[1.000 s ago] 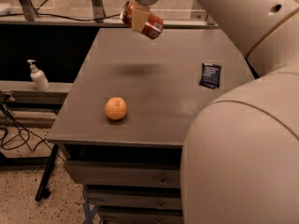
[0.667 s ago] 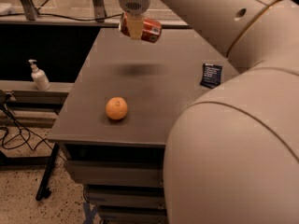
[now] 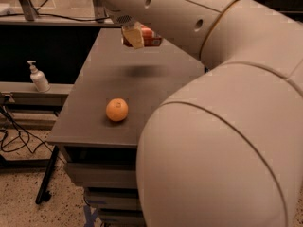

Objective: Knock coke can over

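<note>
1. Far left, mid frame: white pump bottle (image 3: 38,77) upright on a low shelf beside the table (image 3: 90,86); dark cables (image 3: 12,143) on the speckled floor below it.
2. Left of centre: orange (image 3: 117,109) resting on the grey table near its front edge, alone, well apart from everything else.
3. Upper centre: gripper (image 3: 142,38) hanging off the arm's end above the far part of the table, not touching the surface.
4. Gripper clamped on the coke can (image 3: 152,37); one cream finger (image 3: 134,35) across the can's near side, red body showing just right of it. Can's tilt not readable.
5. Coke can held in the air, clear of the table; soft dark shadow (image 3: 142,71) on the tabletop directly below, between gripper and orange.
6. Centre to right: bulky cream arm (image 3: 222,141) filling the frame, covering the table's right side.
</note>
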Motion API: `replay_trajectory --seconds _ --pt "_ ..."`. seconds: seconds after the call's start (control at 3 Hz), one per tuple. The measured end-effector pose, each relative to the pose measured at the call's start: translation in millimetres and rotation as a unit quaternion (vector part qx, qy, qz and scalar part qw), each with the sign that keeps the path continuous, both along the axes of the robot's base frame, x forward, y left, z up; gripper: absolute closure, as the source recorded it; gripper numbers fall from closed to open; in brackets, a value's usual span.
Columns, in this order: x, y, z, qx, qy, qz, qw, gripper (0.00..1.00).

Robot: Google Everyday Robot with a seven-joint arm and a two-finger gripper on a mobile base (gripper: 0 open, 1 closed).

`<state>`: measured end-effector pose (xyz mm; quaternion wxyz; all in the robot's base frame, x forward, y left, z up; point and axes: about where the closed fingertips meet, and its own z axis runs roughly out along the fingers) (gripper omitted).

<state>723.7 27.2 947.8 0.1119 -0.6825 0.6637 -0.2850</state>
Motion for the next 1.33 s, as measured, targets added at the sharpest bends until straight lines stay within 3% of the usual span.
replay_trajectory --seconds 0.33,0.67,1.33 --pt "-6 4 -7 -0.025 0.026 0.008 0.9993 1.00" --pt "-7 -8 -20 -0.005 0.067 -0.006 0.9977 1.00" --pt "-14 -28 -43 0.080 0.135 -0.040 0.9868 1.00"
